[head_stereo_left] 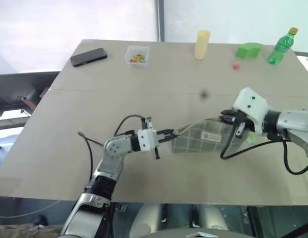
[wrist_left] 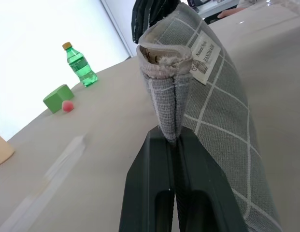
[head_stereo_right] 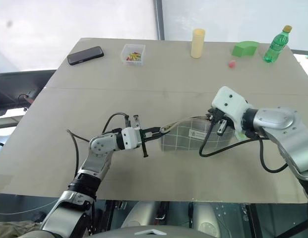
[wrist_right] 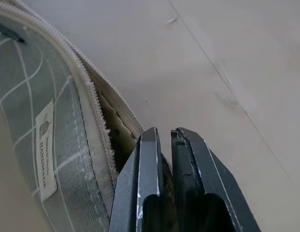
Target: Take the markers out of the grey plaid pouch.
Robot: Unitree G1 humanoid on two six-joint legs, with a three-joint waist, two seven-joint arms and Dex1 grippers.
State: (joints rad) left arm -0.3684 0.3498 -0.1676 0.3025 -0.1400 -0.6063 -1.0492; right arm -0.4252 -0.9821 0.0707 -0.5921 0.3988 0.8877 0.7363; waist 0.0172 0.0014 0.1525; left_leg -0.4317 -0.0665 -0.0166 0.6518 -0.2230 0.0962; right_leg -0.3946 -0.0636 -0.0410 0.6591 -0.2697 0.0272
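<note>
Pouch held up between both grippers, markers not yet out.

The grey plaid pouch (head_stereo_left: 206, 136) is lifted just above the near middle of the table (head_stereo_left: 144, 99), zipper side up and already unzipped. The left gripper (wrist_left: 175, 140) has its fingers pressed together on one end of the fabric. The right gripper (wrist_right: 165, 140), fingers drawn nearly together, has its tips at the open mouth at the other end; whether they pinch a marker or the rim I cannot tell. No marker lies on the table, so the removal itself seems still ahead.
</note>
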